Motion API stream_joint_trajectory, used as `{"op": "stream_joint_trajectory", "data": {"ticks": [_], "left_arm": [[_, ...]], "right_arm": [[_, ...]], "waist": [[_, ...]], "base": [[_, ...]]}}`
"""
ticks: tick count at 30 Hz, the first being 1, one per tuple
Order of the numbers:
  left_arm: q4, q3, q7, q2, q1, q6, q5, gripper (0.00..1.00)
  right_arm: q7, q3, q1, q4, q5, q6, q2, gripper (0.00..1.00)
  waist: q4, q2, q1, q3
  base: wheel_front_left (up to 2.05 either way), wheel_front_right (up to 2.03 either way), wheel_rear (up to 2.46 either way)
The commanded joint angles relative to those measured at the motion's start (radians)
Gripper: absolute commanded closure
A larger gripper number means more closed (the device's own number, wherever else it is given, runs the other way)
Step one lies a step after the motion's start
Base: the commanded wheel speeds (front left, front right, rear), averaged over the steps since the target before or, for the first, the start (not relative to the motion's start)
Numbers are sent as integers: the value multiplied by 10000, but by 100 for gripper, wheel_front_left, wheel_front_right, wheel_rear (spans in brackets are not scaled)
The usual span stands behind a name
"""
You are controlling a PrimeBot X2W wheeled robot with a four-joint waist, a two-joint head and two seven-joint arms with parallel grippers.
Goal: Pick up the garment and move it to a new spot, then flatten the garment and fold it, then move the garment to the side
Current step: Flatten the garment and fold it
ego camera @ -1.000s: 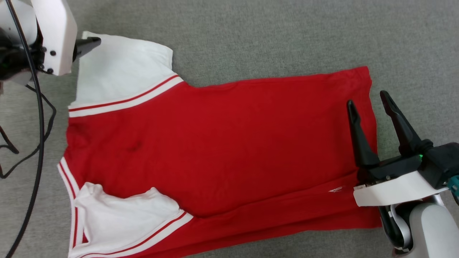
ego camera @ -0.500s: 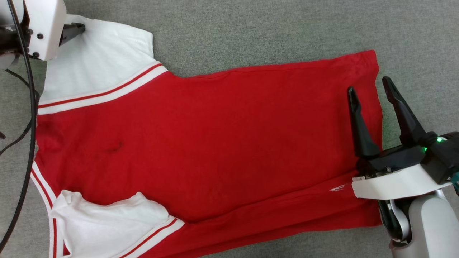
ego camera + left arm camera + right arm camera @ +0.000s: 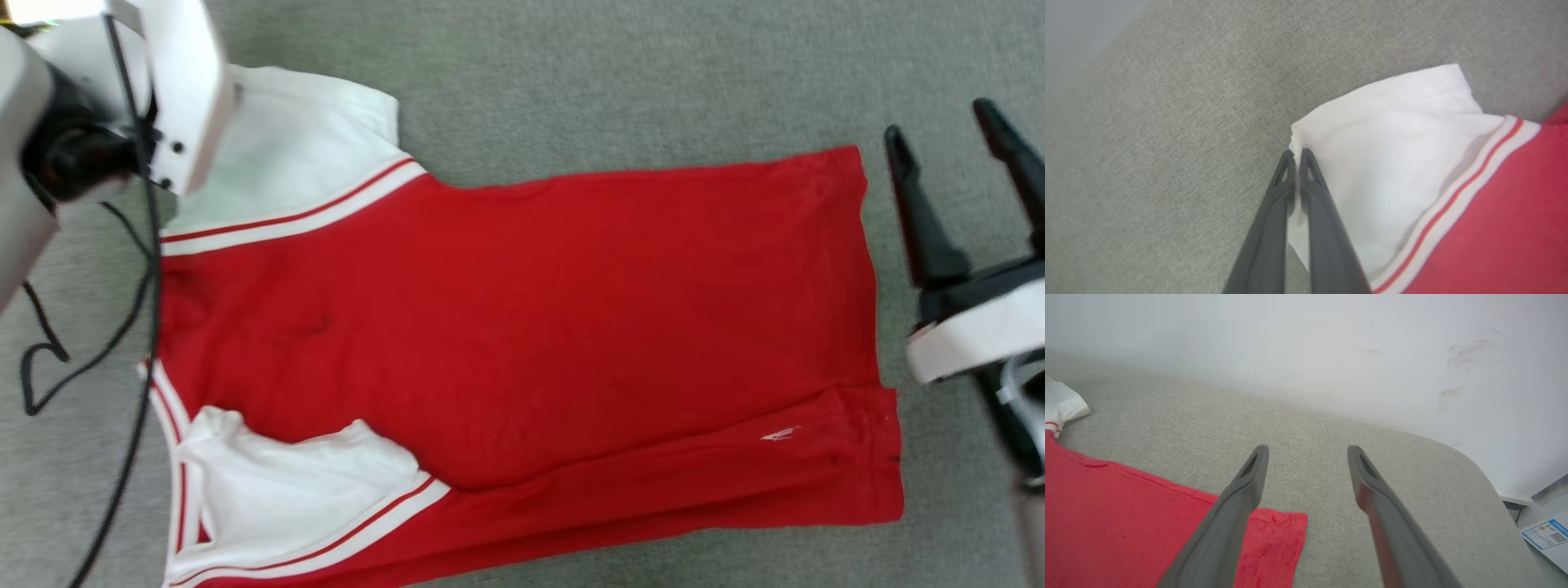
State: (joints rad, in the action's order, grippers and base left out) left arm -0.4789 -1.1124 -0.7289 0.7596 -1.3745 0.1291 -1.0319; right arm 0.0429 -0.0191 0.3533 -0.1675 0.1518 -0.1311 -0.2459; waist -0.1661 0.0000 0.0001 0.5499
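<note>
Under both arms spreads a grey woven surface (image 3: 653,82), its far right corner rounded where it meets a white wall (image 3: 1306,347) marked with faint scuffs. Past the right end, lower down, lies a blue-and-white printed label (image 3: 1545,535). A black cable (image 3: 41,359) loops over the grey fabric at the left.

The garment (image 3: 522,327), a red T-shirt with white short sleeves and red-white stripe trim, lies spread across the surface, with the sleeves to the left and the hem (image 3: 878,327) to the right. Its far sleeve (image 3: 310,155) is laid out smooth. Its near sleeve (image 3: 294,490) is rumpled and folded in over the body. A small white mark (image 3: 780,434) shows near the hem on the near side.

The left gripper (image 3: 1295,157) sits at the far left corner of the shirt, its two fingers pressed together on the outer edge of the far sleeve, with a sliver of white cloth pinched between the tips. The right gripper (image 3: 939,122) is just beyond the hem on the right, over bare grey fabric. Its fingers are spread wide with nothing between them, and in the head view they are apart from the cloth.
</note>
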Motion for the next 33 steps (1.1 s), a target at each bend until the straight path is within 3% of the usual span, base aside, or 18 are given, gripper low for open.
{"op": "stream_joint_trajectory", "data": {"ticks": [1, 8, 11, 16, 21, 33], "left_arm": [[263, -108, 225, -24, 211, 2, 3, 100], [1306, -526, 1044, 105, 569, 6, -224, 100], [1604, -659, 1318, 88, 647, 7, -311, 100], [1899, -853, 1598, 22, 485, 7, -329, 100], [2020, -1008, 1803, -40, 284, 8, -276, 100], [1953, -1351, 2171, -142, -204, 7, -315, 100]], "right_arm": [[753, 18, 371, -12, 375, 8, -459, 0], [5271, -442, 1454, 745, 2244, 11, -2533, 0], [7003, -816, 1891, 1149, 3027, 10, -3048, 0], [8879, -1408, 2642, 1805, 3572, 11, -3627, 0], [9465, -1804, 3258, 2654, 3695, 8, -3370, 0], [9105, -3634, 3554, 5052, 3503, 2, -2757, 0]], "waist": [[337, 0, -1, -398], [828, 0, -1, -864], [1021, 0, -1, -917], [1324, 0, -1, -839], [1543, 0, -1, -636], [1749, 0, -1, -146]], "base": [[0, 0, 0], [0, 0, 0], [0, 0, 0], [0, 0, 0], [0, 0, 0], [0, 0, 0]]}}
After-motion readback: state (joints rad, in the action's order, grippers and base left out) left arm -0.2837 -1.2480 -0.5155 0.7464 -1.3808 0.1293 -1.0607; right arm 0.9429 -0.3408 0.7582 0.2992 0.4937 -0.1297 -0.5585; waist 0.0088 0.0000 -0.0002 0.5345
